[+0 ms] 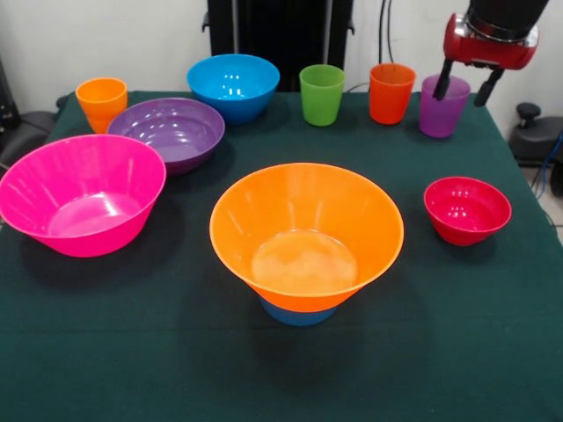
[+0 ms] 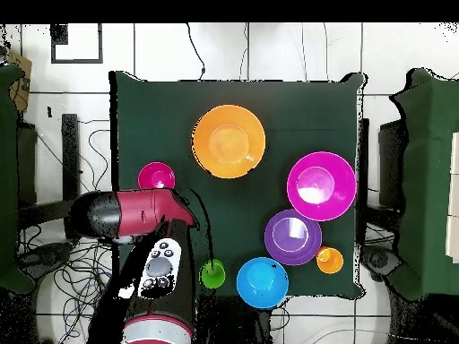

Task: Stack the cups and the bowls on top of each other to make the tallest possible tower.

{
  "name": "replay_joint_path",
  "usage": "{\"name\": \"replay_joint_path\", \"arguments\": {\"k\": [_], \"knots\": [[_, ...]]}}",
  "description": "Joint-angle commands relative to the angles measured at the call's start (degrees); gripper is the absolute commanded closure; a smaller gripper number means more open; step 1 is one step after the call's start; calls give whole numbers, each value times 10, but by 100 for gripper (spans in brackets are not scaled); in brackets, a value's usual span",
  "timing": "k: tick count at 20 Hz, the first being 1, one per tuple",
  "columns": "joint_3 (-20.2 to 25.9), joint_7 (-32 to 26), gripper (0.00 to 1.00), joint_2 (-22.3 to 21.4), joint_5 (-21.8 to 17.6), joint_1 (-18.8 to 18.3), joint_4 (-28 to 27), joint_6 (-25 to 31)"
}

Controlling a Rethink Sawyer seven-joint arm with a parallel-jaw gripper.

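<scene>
With its two dark fingers spread wide above the table, the Sawyer's hand hangs higher than the purple cup and nearer the camera, and grips nothing. The risk starts at that cup: a light, narrow tumbler could tip or skid across the desk if one finger meets the wall before the other, and a pinch high on the rim may let it swing or slip on the lift. Just beside the purple cup stands the red-orange cup, close enough to be knocked by a sideways move, with the green cup beyond it. Below and toward the camera from the hand sits the small red bowl. Well away across the desk waits the tower, a large orange bowl perched on a small light-blue bowl; that narrow base could let the wide bowl rock if a cup is dropped off-centre. Farthest off lie the blue, purple and pink bowls and the yellow-orange cup.
</scene>
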Motion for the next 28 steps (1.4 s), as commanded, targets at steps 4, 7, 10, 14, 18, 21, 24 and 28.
{"name": "replay_joint_path", "arguments": {"k": [4,7,10,14,18,21,24,28], "knots": [[46,59,0,16,1,-5,25,-41],[47,63,0,4,7,-1,35,-32],[47,67,0,-32,17,6,62,-8],[45,77,0,-75,28,18,92,17],[48,80,0,-80,33,22,114,-8],[51,77,0,-80,35,24,129,-29],[54,83,0,-83,41,33,151,-55],[48,91,0,-69,35,45,155,-87]]}}
